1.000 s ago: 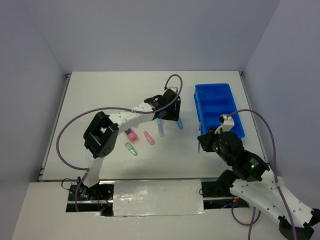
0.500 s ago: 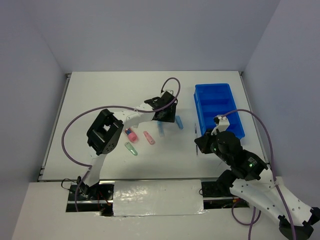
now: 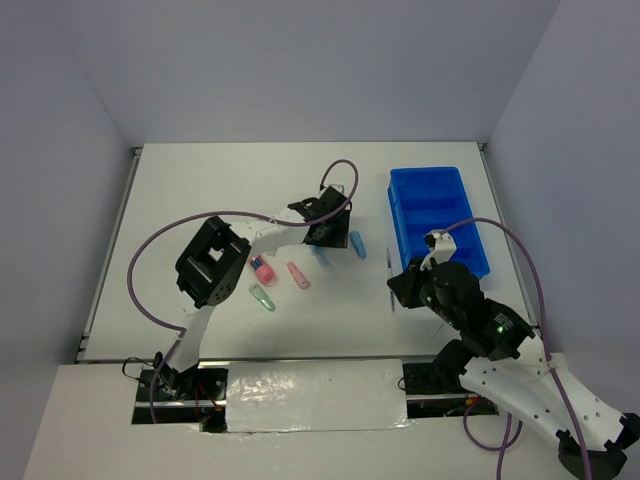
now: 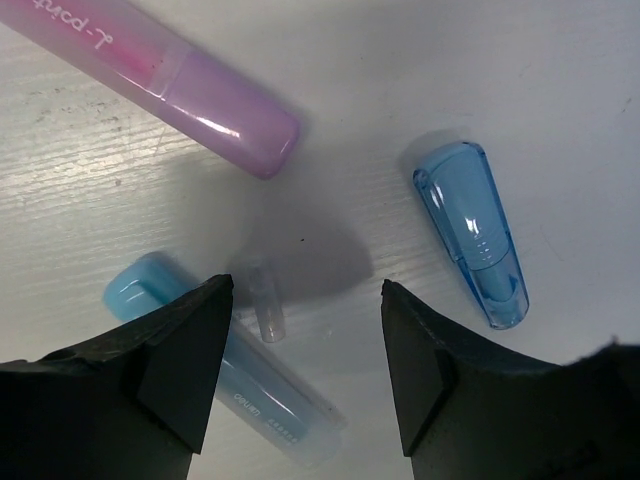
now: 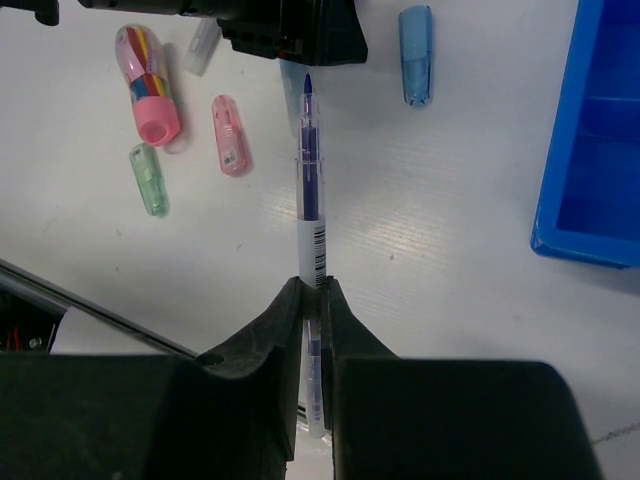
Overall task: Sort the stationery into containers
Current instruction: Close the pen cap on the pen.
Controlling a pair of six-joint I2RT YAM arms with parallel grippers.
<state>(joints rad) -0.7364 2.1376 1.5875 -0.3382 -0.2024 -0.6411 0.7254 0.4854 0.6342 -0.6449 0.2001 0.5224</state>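
Jaws apart, left arm [image 3: 268, 231] stretches over blue marker [image 4: 285, 405]; right arm [image 3: 470, 312] pinches pen [image 5: 310, 200].

The gap between the spread fingers of the left gripper [image 4: 303, 290] is crowded: a light blue marker [image 4: 240, 375] and a small clear cap [image 4: 266, 308] lie in it, with a lilac marker [image 4: 170, 75] just beyond and a blue cap [image 4: 475, 235] off to one side. The far left corner of the table [image 3: 230, 180] is bare, and the blue tray [image 3: 428, 190] is open from above. The right gripper [image 5: 312, 295], pinching a pen [image 5: 309, 190], has bare surface between pen and tray, while a pink cap [image 5: 230, 135], a green cap [image 5: 150, 180] and a pink marker [image 5: 150, 95] lie on its other side.
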